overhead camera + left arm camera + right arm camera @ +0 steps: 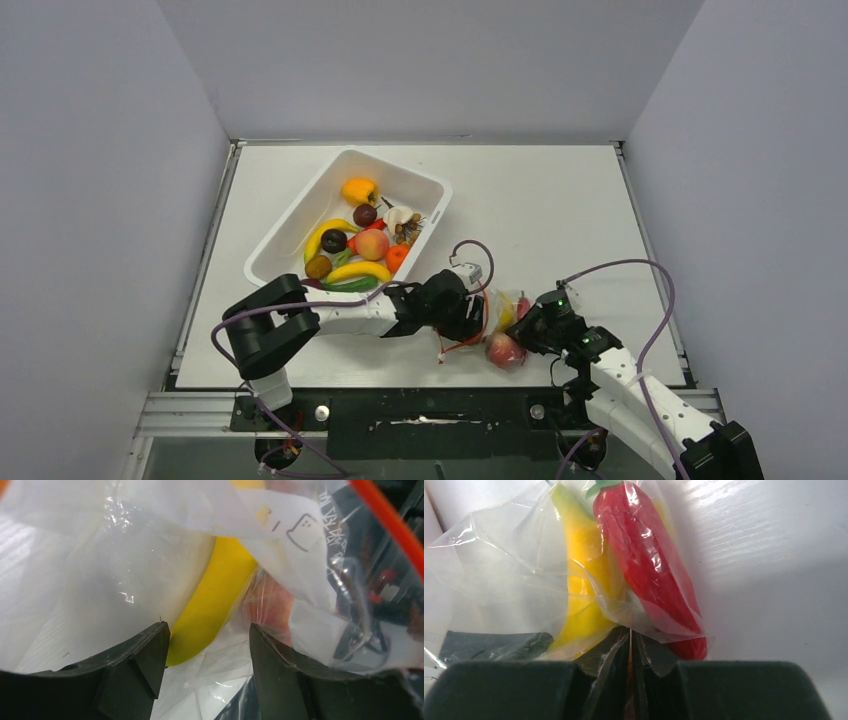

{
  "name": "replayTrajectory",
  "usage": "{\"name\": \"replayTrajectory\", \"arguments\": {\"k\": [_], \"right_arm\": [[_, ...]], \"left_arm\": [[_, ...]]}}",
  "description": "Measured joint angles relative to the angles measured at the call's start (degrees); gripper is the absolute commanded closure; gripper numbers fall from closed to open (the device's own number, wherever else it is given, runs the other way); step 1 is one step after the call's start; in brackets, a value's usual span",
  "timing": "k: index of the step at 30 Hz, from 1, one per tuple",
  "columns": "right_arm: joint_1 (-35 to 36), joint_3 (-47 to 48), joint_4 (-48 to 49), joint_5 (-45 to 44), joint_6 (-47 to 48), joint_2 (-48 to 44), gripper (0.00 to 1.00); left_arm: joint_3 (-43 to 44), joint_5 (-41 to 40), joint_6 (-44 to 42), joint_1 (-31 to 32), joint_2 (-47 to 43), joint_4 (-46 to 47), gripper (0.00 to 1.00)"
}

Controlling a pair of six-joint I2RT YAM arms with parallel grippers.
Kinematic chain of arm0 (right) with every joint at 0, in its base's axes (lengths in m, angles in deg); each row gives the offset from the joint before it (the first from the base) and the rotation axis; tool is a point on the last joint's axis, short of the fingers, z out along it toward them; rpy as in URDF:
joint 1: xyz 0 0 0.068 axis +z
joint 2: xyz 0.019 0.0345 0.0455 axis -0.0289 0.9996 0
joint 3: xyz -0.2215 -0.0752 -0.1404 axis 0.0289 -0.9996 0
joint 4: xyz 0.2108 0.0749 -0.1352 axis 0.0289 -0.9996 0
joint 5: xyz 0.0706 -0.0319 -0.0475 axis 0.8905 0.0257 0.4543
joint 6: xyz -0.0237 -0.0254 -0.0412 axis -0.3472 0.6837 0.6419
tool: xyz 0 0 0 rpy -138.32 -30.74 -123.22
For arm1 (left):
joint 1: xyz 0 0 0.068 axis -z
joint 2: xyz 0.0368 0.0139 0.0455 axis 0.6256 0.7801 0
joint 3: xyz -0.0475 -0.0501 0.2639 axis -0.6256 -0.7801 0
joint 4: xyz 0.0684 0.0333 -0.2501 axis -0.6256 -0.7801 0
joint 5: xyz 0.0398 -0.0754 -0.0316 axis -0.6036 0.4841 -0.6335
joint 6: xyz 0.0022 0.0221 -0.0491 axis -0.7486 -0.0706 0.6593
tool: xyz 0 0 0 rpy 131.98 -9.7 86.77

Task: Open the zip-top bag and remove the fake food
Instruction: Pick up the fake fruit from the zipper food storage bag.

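Pinching the zip-top bag (499,570), the right jaws are closed on it; the left jaws stand open, with the banana (220,595) lengthways between them.

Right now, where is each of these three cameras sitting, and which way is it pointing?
Top external: above and behind the arms, looking down at the table; the left arm and right arm show, flanking the zip-top bag.
Left wrist: on the left arm, looking past its open left gripper at the banana in the bag.
Right wrist: on the right arm, facing the bag pinched in the right gripper, chili inside.
Shared: both wrist views show the banana through the plastic.
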Motion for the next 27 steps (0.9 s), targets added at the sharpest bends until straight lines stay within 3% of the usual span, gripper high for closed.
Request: {"name": "replayTrajectory", "arguments": {"k": [3,6,8,12,16,19,23,27], "right_arm": [[-0.35,-0.50,1.44,1.29,0.61,0.07,0.89],[-0.48,-0.50,2.36,1.99,1.51,0.55,0.89],[-0.76,-0.50,2.80,2.38,1.95,0.96,0.88],[-1.07,-0.50,4.04,3.04,2.93,2.05,0.88],[-1.40,-0.50,5.11,3.72,3.54,3.21,0.88],[-1.53,-0.50,5.18,4.04,4.09,3.30,0.88],[-1.57,-0.46,5.16,4.04,4.59,2.95,0.88],[-1.90,-0.31,5.20,4.07,4.66,2.12,0.88]], "left_arm": [[0.26,3.50,-3.43,-1.31,0.02,-1.77,0.40],[0.31,5.77,-6.36,-2.45,0.02,-3.26,0.29],[0.61,6.14,-8.15,-2.73,0.09,-4.68,0.28],[3.76,6.47,-12.22,-2.32,2.12,-7.48,0.38],[7.91,5.68,-15.17,-1.11,5.09,-9.77,0.56],[7.87,4.55,-15.50,-0.44,5.16,-10.19,0.65],[5.51,2.89,-15.04,0.35,2.86,-9.35,0.72],[1.57,-0.74,-13.92,0.66,-2.45,-9.14,0.69]]}}
